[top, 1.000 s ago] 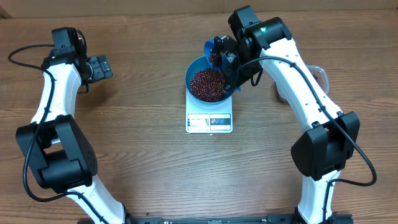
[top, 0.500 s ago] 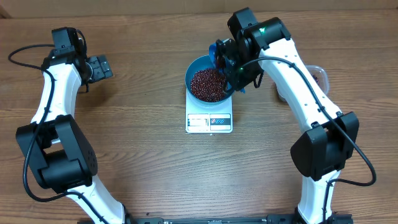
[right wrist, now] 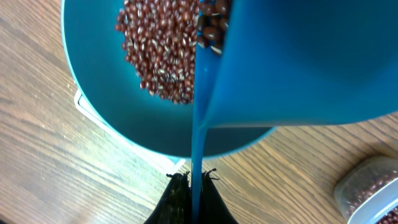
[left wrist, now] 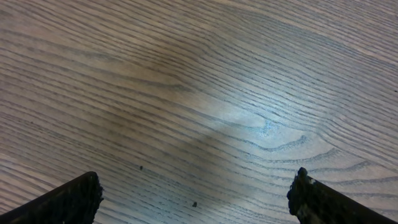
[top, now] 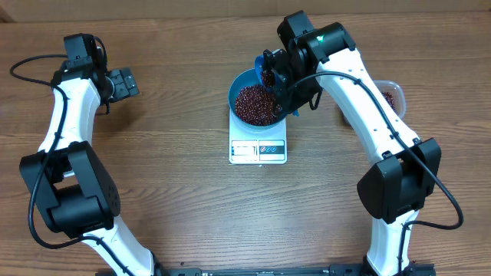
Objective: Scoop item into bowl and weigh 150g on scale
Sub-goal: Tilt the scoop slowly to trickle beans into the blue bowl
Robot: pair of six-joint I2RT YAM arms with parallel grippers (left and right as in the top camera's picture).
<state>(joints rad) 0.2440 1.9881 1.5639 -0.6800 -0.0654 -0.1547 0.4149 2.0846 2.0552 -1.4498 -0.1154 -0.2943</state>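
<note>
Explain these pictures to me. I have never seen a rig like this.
Two robot arms stand at a wooden table. One picture looks down from above; the other two come from cameras on each wrist. The left arm holds nothing: its jaws stand wide open over bare wood. The right arm has its jaws shut on a blue scoop, tipped over a blue bowl of red-brown beans. The bowl sits on a white scale. A clear tub with more beans lies beside that arm.

right gripper (top: 278, 77) holds a blue scoop (top: 265, 66) over the bowl (top: 235, 87) of beans (top: 255, 106) on the scale (top: 258, 150)
</note>
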